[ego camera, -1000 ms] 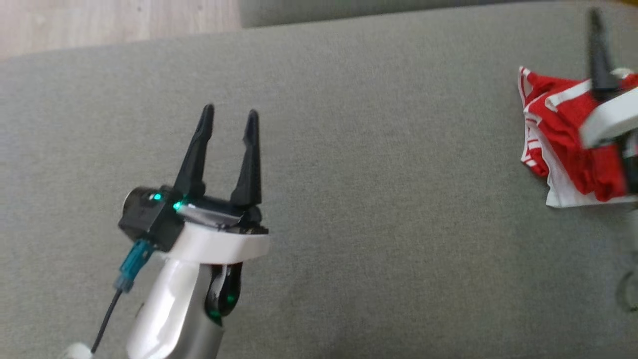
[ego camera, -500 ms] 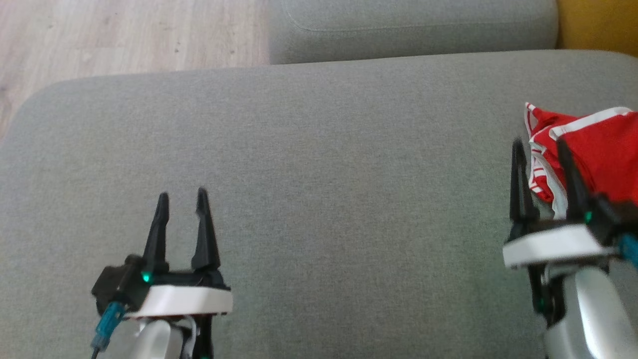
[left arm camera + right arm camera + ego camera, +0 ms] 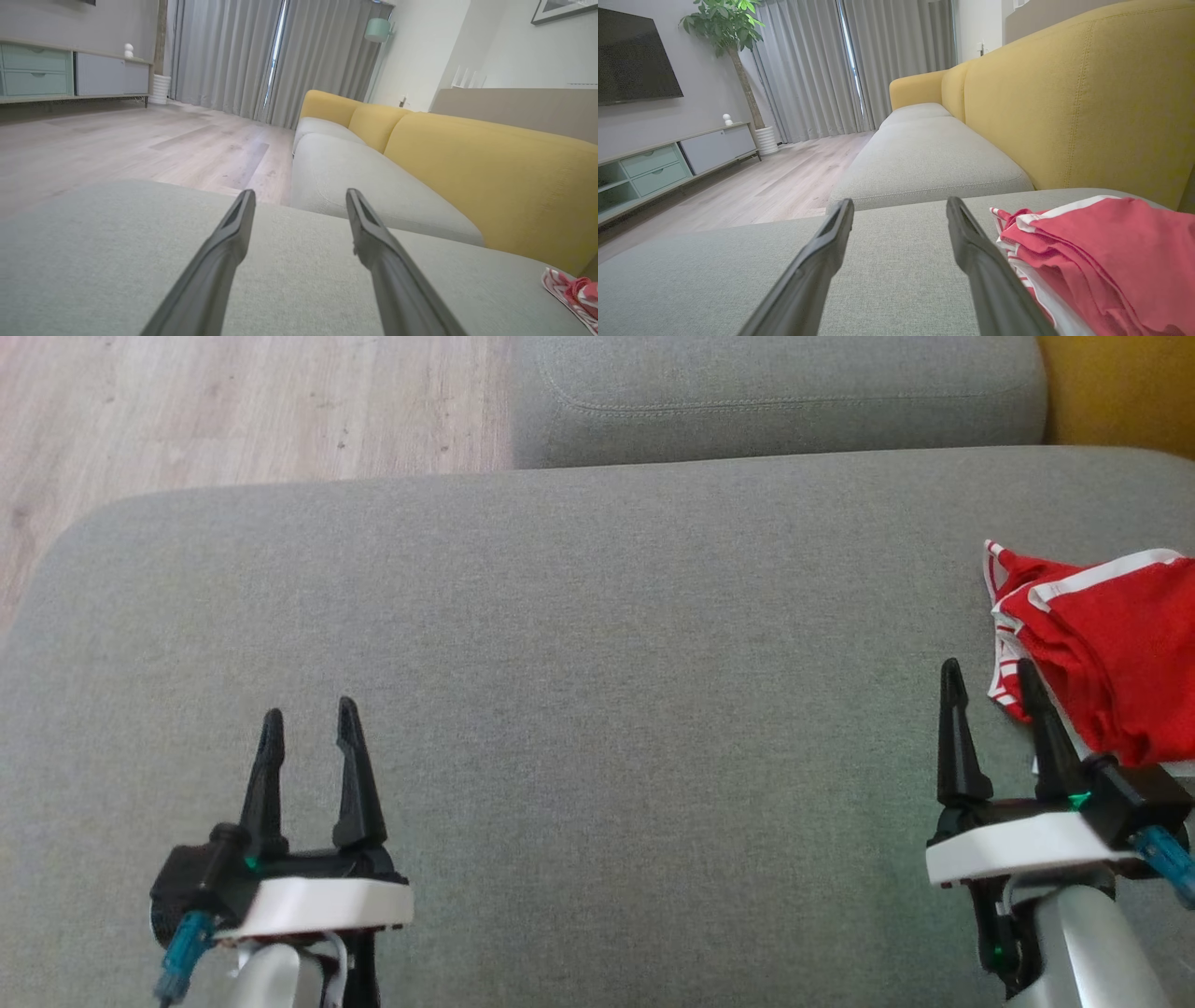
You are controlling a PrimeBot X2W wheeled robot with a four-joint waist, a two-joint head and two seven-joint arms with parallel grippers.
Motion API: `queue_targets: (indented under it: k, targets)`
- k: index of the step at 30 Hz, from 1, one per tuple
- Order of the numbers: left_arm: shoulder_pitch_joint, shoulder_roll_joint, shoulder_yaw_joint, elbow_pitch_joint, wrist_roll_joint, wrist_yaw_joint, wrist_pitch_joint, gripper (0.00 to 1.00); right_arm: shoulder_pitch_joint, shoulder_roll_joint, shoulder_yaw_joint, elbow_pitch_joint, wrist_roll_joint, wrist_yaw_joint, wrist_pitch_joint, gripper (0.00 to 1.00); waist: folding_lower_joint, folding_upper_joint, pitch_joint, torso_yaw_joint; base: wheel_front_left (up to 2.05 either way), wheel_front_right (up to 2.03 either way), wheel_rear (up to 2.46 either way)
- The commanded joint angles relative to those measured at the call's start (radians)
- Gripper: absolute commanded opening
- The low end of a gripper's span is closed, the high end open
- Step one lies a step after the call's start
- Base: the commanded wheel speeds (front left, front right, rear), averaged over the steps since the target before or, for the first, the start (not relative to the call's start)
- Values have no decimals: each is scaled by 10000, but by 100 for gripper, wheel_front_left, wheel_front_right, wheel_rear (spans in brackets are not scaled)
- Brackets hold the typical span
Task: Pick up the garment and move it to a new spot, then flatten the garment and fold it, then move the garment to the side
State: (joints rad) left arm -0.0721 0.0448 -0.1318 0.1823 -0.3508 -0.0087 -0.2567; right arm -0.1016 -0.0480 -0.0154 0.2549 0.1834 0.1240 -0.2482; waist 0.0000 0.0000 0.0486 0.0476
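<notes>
Wooden floor (image 3: 233, 411) is seen at the upper left of the head view, beyond the edge of the grey seat cushion (image 3: 597, 644).

The left gripper (image 3: 310, 709) is found at the lower left, above the cushion, with its fingers pointing away from the robot. Its jaws are parted, and grey fabric is seen between them (confirmed in the left wrist view, where the cushion surface is seen between the two fingers).

The middle of the cushion is recorded as plain grey fabric. A second grey cushion (image 3: 775, 392) adjoins its far edge.

The right gripper (image 3: 988, 665) is found at the lower right, fingers likewise pointing away. Its jaws are parted, with cushion fabric seen between them.

The garment (image 3: 1111, 653), red with white trim, is located at the right edge of the seat cushion, lying folded in layers and partly cut off by the frame. In the right wrist view it is placed just beside the outer face of the right-hand finger. Whether that finger touches the cloth cannot be told.

A yellow backrest (image 3: 1120, 383) is noted at the upper right corner.
</notes>
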Motion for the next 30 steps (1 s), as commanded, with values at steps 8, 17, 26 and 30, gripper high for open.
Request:
queue_targets:
  k: [8,17,26,30]
  targets:
    - [-112,54,536,-826,293,296,-51,100,-125,-23,240,-446,115,67,-134,100,0,0,-31,-54,0,0,0]
    - [-66,54,565,-922,-268,146,-51,100,-160,-23,232,-489,219,67,-134,100,0,0,-2,-100,0,0,0]
    - [360,-15,234,69,-599,157,22,0,266,27,33,426,282,-5,36,0,1,0,18,-141,0,0,0]
    - [338,-7,298,89,-993,113,134,0,251,25,-1,415,735,-3,154,0,1,0,3,-152,0,0,0]
